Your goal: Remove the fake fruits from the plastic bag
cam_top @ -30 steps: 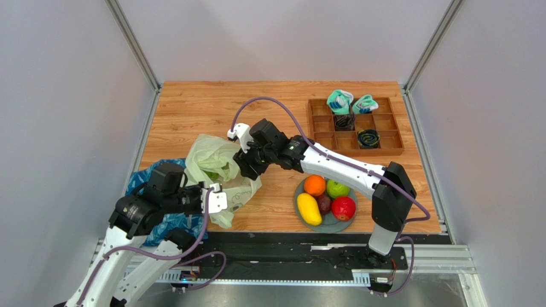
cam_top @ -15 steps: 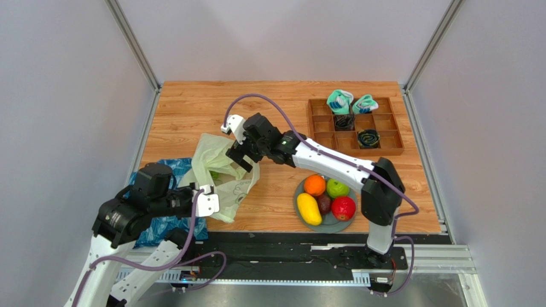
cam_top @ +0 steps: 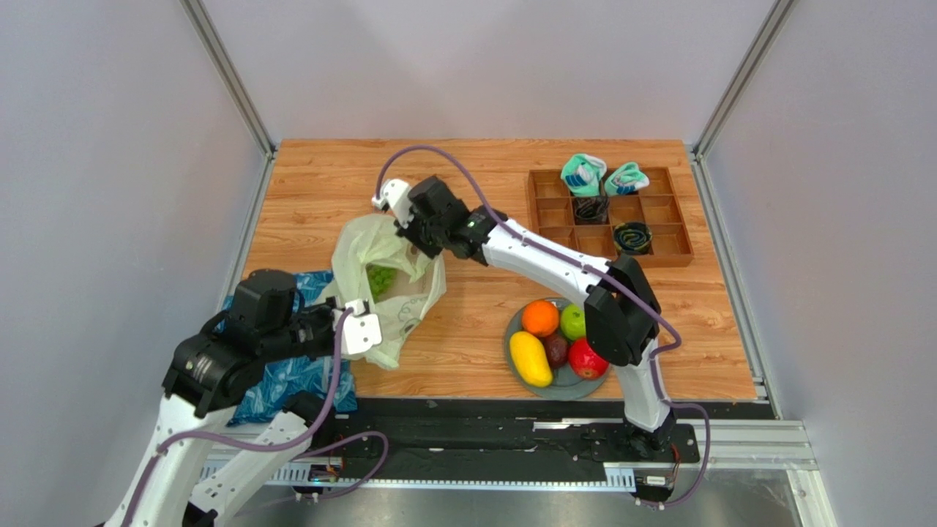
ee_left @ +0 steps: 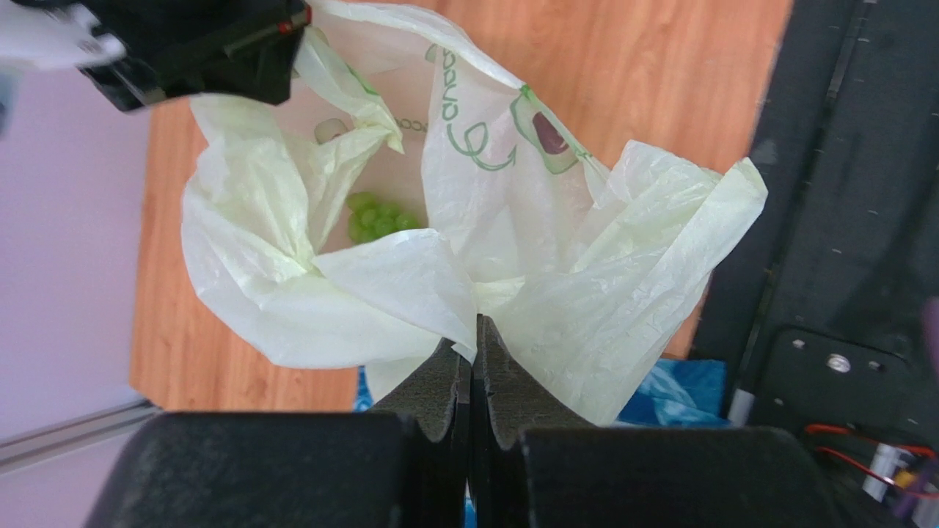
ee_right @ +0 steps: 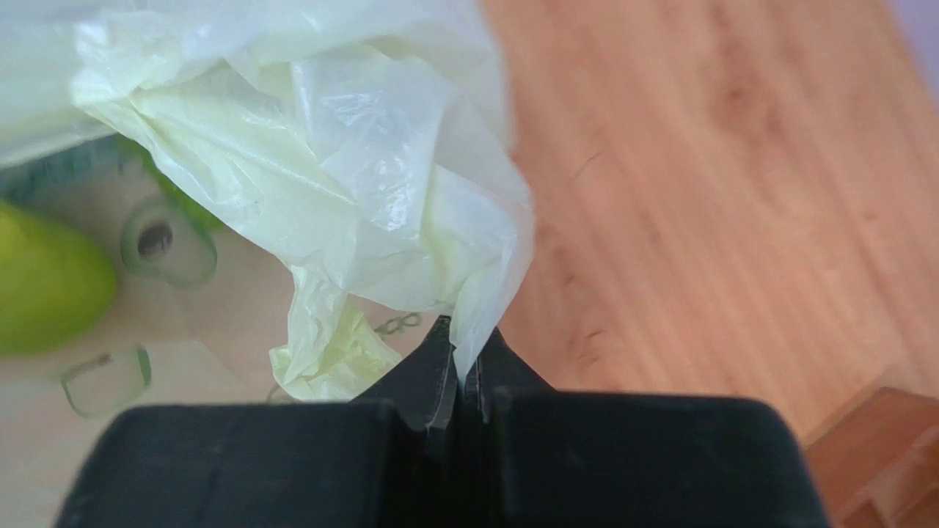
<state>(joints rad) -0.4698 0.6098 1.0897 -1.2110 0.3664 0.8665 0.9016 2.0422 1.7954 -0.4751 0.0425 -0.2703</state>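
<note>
Two arms, white shells, black joints.
Left arm (cam_top: 215, 368), right arm (cam_top: 539, 255): purple cable (cam_top: 438, 149) on each, running up from the black base rail (cam_top: 495, 445); matte black fingers (ee_left: 435, 385).

The light wood-grain table (cam_top: 330, 181) carries 4 things. A crinkly pale yellow-green plastic bag (cam_top: 405, 318) sits left of centre, its lower part on the wood. A blue leaf-patterned bag (cam_top: 288, 379) lies at the near left edge, just beside it. A round grey plate (cam_top: 568, 383) rests near the front. A brown wooden compartment tray (cam_top: 667, 244) occupies the far right corner.
</note>
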